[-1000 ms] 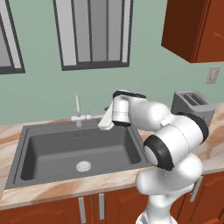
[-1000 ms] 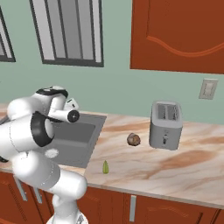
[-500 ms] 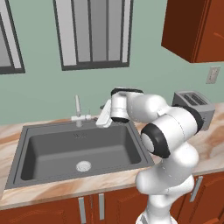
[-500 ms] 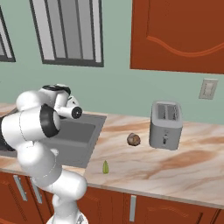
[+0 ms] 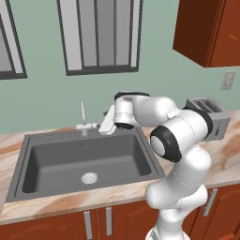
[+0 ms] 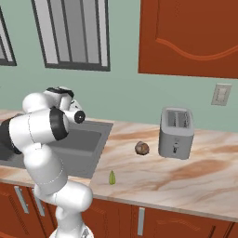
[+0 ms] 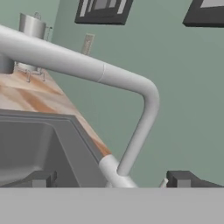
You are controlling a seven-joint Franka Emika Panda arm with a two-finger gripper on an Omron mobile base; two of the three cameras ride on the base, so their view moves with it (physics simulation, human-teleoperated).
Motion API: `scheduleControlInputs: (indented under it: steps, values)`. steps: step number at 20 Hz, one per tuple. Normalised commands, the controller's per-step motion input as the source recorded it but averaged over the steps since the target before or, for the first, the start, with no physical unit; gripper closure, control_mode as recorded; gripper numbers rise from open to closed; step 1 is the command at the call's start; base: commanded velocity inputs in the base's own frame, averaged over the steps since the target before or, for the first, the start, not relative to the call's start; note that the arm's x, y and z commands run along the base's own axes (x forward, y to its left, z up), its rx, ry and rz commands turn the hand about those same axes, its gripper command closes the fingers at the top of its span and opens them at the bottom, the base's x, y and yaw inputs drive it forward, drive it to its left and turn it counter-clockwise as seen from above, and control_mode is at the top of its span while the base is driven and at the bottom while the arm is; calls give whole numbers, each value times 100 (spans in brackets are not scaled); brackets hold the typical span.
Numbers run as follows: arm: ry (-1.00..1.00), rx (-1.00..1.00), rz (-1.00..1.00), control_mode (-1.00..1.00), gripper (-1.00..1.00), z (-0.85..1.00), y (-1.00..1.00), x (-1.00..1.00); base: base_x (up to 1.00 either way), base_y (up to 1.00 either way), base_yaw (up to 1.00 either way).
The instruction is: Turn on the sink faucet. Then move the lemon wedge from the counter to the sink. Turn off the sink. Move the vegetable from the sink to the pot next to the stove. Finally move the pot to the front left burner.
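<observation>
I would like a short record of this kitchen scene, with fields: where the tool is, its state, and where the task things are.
tool: open, at the faucet, behind the sink; tips either side of the faucet base
faucet: upright at the sink's back rim; no water seen
sink: drain bare, nothing in the basin
lemon wedge: on the counter, near its front edge, right of the sink
brown lump: on the counter, left of the toaster

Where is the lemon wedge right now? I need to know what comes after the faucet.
In the right base view, the lemon wedge lies on the counter near its front edge, just right of the sink, below-left of the brown lump.
</observation>
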Motion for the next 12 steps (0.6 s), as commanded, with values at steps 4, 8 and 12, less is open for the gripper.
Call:
scheduleControlInputs:
  steps: [4,8,12]
  values:
    - [0,0,0,-100,-100,0,0,1,0,0,0]
    - [0,0,0,-100,-100,0,-1,0,0,0,0]
    - [0,0,0,-100,-100,0,-2,7,0,0,0]
